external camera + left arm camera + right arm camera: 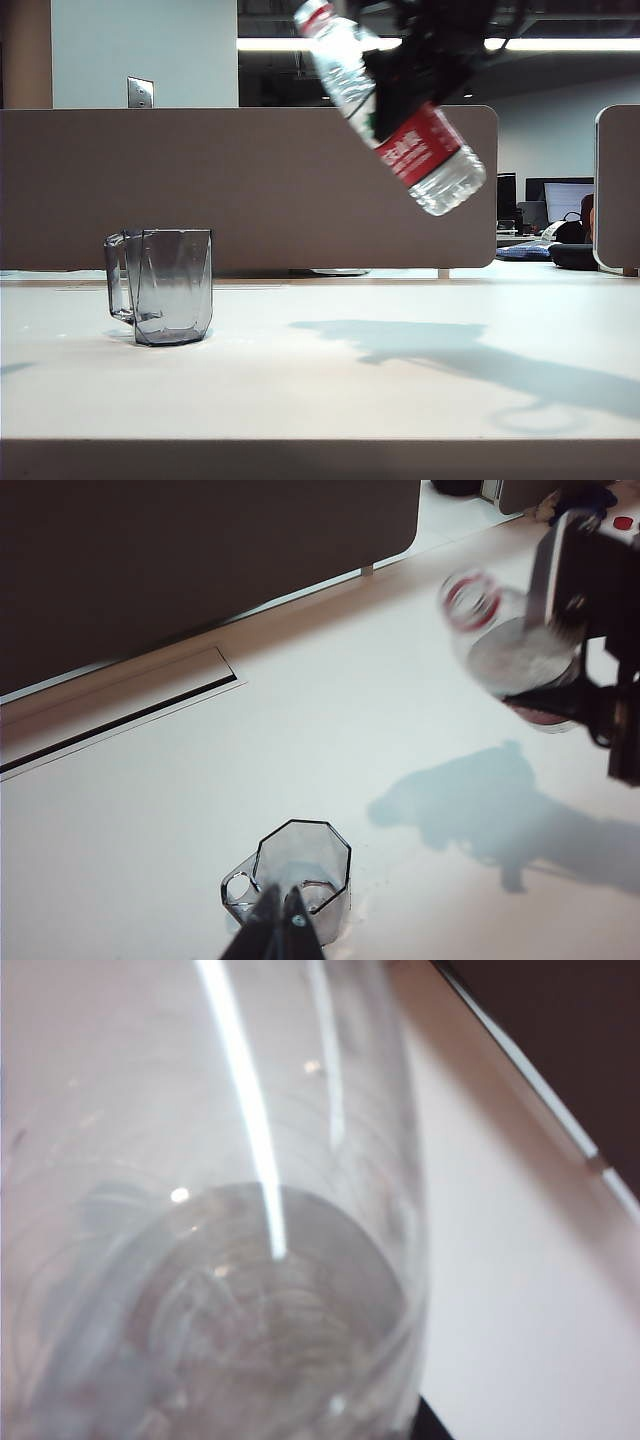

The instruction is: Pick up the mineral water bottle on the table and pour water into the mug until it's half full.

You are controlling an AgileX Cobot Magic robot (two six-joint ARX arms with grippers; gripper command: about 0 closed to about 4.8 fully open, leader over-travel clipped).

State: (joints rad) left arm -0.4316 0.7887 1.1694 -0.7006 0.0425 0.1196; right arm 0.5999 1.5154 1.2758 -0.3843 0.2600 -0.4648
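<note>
Nearest the exterior camera runs the straight front edge of the off-white counter [320, 400], with a soft dark shadow lying across its right half. Farther back, at lower left of that view, the smoky-grey faceted mug [160, 285] stands upright on the counter, its angular handle turned left; whether it holds any water cannot be told. In the left wrist view the left claw [282, 920] hangs high above the counter, well away from the mug, its two dark fingertips pressed together with nothing between them. High at upper centre-right of the exterior view, well clear of the counter and apart from the mug, the right claw [425, 70] is clamped around the middle of the mineral water bottle [395, 110], which tilts with its red neck ring toward upper left and its base toward lower right. Its red label carries white Chinese characters, too small to read. Behind stands a brown partition panel [250, 185].
</note>
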